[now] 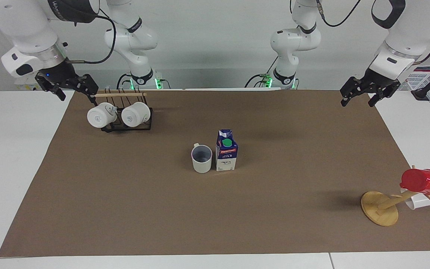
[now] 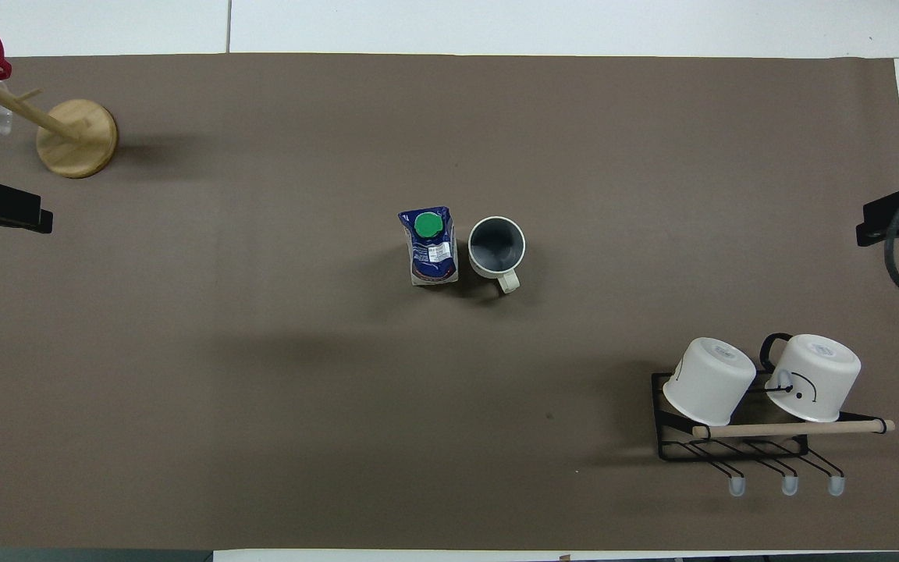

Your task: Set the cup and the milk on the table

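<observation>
The cup (image 1: 201, 158) stands upright on the brown mat of the table (image 1: 125, 209) near its middle, with its handle turned toward the robots. It also shows in the overhead view (image 2: 496, 246). The milk (image 1: 226, 150) stands upright right beside the cup, toward the left arm's end; it also shows in the overhead view (image 2: 430, 246). My left gripper (image 1: 357, 103) hangs open and empty over the mat's corner at the left arm's end. My right gripper (image 1: 77, 95) hangs open and empty over the mat's edge next to the mug rack.
A black wire rack (image 1: 127, 125) holds two rounder white mugs (image 1: 101, 115) near the right arm. A wooden mug tree (image 1: 380, 207) carries a red cup (image 1: 423, 181) and a white cup at the left arm's end, farther from the robots.
</observation>
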You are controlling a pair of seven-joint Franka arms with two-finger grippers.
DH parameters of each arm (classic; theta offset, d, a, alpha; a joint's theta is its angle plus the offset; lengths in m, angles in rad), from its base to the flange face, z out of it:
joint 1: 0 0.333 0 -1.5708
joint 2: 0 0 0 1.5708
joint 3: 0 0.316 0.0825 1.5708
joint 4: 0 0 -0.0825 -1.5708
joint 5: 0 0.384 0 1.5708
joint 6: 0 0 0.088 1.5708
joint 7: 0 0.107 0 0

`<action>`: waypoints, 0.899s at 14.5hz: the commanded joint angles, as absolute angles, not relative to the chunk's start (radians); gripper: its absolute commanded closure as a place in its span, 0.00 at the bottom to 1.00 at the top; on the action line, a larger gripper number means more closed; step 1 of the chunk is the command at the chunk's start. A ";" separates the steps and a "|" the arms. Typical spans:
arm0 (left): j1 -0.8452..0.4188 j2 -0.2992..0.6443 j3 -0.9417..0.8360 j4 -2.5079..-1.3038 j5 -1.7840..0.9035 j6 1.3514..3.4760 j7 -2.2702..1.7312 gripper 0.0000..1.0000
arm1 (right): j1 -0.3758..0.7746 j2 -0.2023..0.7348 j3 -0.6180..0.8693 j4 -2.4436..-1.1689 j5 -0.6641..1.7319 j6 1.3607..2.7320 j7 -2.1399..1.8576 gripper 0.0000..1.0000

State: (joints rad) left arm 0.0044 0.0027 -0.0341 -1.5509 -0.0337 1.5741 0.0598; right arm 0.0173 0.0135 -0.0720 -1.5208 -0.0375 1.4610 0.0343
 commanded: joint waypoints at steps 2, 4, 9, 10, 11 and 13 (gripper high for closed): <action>0.012 -0.017 -0.035 -1.569 -0.018 1.569 0.069 0.00 | 0.002 0.009 -0.067 -1.528 -0.017 1.459 0.011 0.00; 0.012 -0.015 -0.035 -1.569 -0.018 1.569 0.069 0.00 | 0.002 0.009 -0.067 -1.528 -0.017 1.459 0.011 0.00; 0.012 -0.015 -0.035 -1.569 -0.018 1.569 0.069 0.00 | 0.002 0.009 -0.067 -1.528 -0.017 1.459 0.011 0.00; 0.012 -0.015 -0.035 -1.569 -0.018 1.569 0.069 0.00 | 0.002 0.009 -0.067 -1.528 -0.017 1.459 0.011 0.00; 0.012 -0.015 -0.035 -1.569 -0.018 1.569 0.069 0.00 | 0.002 0.009 -0.067 -1.528 -0.017 1.460 0.011 0.00; 0.012 -0.017 -0.035 -1.569 -0.018 1.569 0.069 0.00 | 0.003 0.006 -0.067 -1.537 -0.015 1.462 0.014 0.00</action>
